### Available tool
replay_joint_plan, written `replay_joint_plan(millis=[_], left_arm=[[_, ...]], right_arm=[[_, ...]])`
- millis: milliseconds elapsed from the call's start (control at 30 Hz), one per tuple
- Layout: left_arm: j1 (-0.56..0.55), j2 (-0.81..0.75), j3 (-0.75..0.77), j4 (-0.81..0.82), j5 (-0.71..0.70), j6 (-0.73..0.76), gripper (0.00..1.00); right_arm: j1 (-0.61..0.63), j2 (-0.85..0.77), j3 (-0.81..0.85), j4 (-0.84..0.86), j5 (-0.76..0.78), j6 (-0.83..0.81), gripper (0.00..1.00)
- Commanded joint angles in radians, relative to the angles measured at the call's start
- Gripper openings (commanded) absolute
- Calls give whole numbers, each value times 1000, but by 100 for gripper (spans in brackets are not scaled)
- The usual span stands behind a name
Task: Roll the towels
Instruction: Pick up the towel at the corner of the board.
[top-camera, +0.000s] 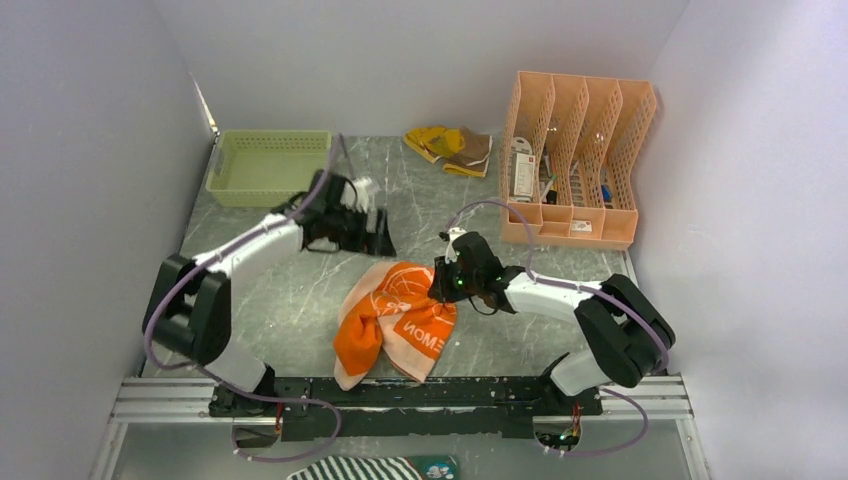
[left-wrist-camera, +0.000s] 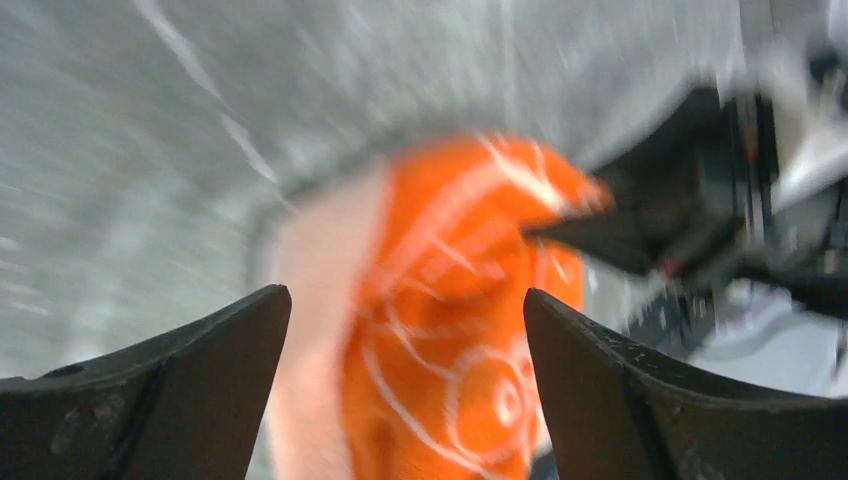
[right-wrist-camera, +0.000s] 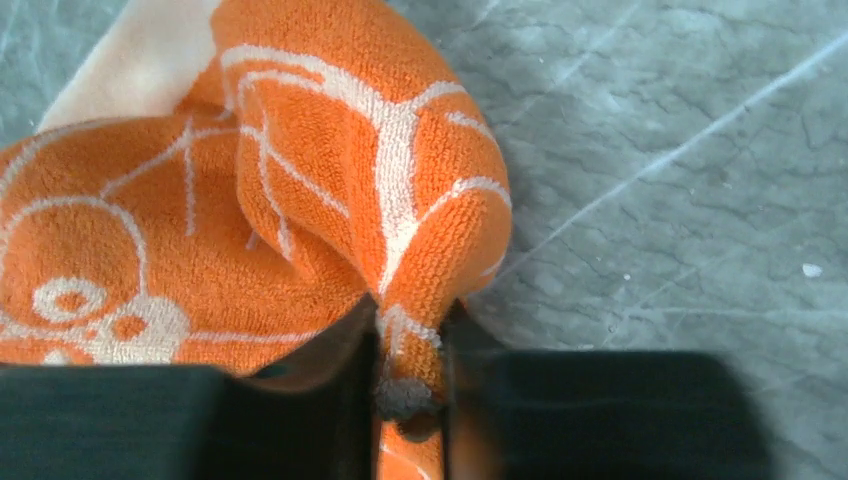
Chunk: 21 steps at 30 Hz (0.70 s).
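The orange towel (top-camera: 395, 322) lies crumpled toward the table's (top-camera: 300, 290) 6 o'clock edge, its 2 o'clock fold pinched in the right gripper (right-wrist-camera: 410, 385), likely to pull it flat for rolling, while the left gripper (left-wrist-camera: 407, 330) hangs wide apart at 11 o'clock, holding nothing

- Grey marbled table (top-camera: 300, 300), pale veins running across it;
- green basket (top-camera: 262, 188) at the far left corner, close to the wall;
- peach file rack (top-camera: 570, 228) at the far right, four slots, papers and small items inside;
- metal rail (top-camera: 150, 398) along the near edge;
- black-and-white striped cloth (top-camera: 370, 468) below the rail, partly cut off.
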Motion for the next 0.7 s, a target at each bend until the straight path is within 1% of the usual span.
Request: replay_joint_plan(millis=[0,33,100,167,300,333,367,400,433,467,500,567,633,667], left_arm=[[-170,-146,-193,-77,35,-101,99],[-181,-182,-249,-38,42,-152,100],[-190,-227,-339,6,32,-216,100],[-211,-246,-408,25,-31,-235,100],[-297,-213,-491,26,-185,-272,100],[-317,-209,-505,31,-212,-297,97],[-324,-210,-523,49,-219,-309,88],[-328,-212,-533,64,-221,-321,71],[-328,-215,-535,77,-225,-323,49],[-327,-216,-521,68,-244,-323,14],[-327,-217,-490,29,-291,-310,8],[-319,-207,-368,-71,-450,-235,7],[-294,-172,-190,-174,-602,-129,7],[-274,-150,-101,-211,-656,-53,7]], right_arm=[[5,22,50,19,-47,-15,4],[4,26,62,7,-48,-26,0],[4,18,88,-16,-46,-45,0],[0,-2,109,-36,-33,-68,0],[-24,-55,131,-79,11,-118,0],[-52,-73,139,-100,14,-127,0],[-81,-96,145,-113,9,-131,0],[-119,-119,150,-120,-8,-125,0],[-165,-145,154,-119,-37,-116,0],[-205,-166,161,-117,-63,-109,0],[-247,-181,176,-119,-80,-107,0],[-276,-180,247,-133,-67,-140,0],[-276,-145,344,-144,-46,-176,0],[-277,-123,399,-144,-44,-193,0]])
